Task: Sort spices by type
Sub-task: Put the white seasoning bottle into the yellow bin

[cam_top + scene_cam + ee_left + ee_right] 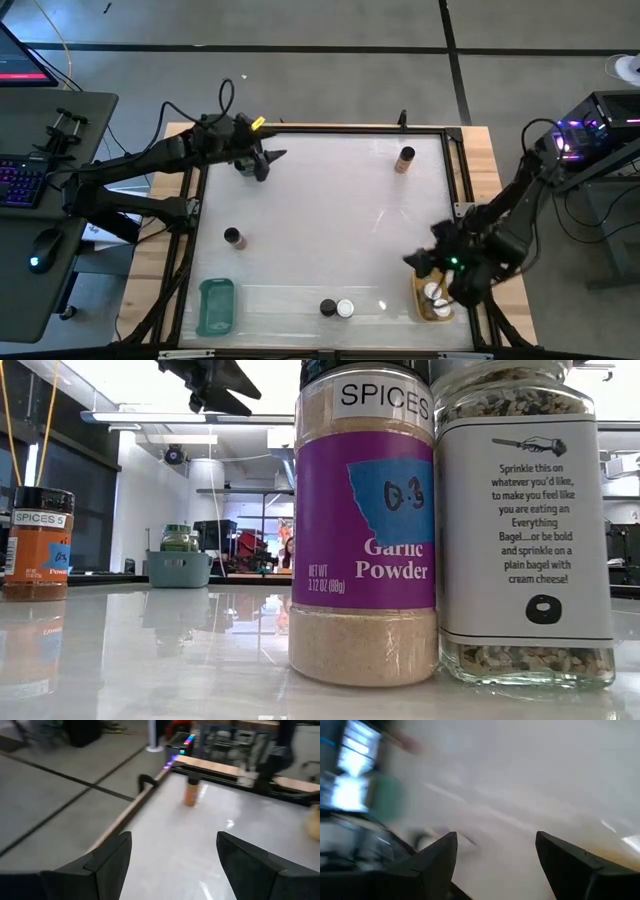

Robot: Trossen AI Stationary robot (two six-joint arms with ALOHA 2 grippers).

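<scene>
My left gripper (272, 158) is open and empty at the far left of the table, raised; it also shows in the low view (210, 382) and the left wrist view (172, 855). A green-lidded jar (245, 166) stands beside it. An orange-brown jar (404, 160) stands at the far right and shows ahead of the left fingers (191, 792). A black-lidded jar (233, 238) stands at the left. A black-lidded garlic powder jar (365, 520) and a white-lidded bagel-seasoning jar (525, 525) stand together at the near edge (337, 308). My right gripper (415, 262) is open and empty near the orange tray (424, 312), as its wrist view shows (495, 860).
The orange tray at the near right holds white-lidded jars (434, 294). A teal tray (215, 306) lies at the near left. A black frame (190, 200) rims the white table top. The middle of the table top is bare.
</scene>
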